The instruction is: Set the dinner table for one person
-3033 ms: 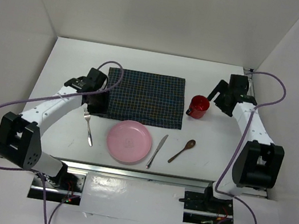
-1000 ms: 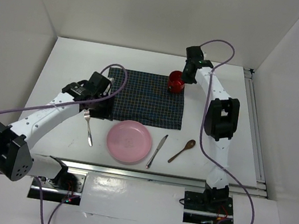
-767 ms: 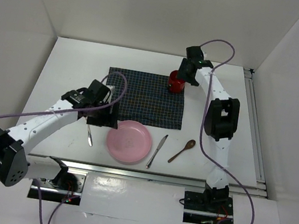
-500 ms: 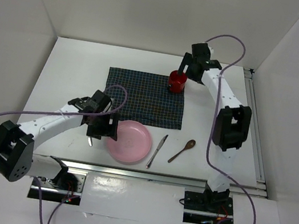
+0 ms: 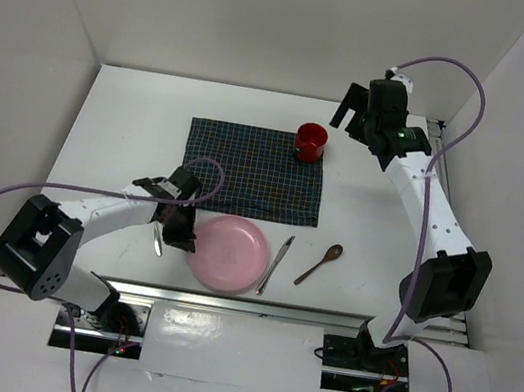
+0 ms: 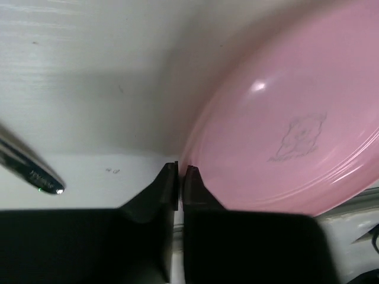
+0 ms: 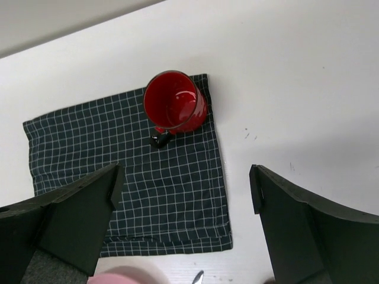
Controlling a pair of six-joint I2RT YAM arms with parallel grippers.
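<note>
Left wrist view: the left gripper (image 6: pixel 179 174) has its jaws nearly together at the rim of the pink round plastic plate (image 6: pixel 284 130), lower centre. Above, the right gripper (image 7: pixel 183 177) gapes wide. The matte white dinner table (image 5: pixel 123 121) spans mid-frame. It is likely rigid and slick, so the plate should be pinched by its rim.

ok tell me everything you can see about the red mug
The red mug is a glossy, round cup, red inside and out, and looks empty. It stands upright on the far right corner of the dark checked placemat. Its small dark handle points toward the near side, over the cloth. Nothing else touches it: the right gripper hangs open above, well clear of it.
</note>
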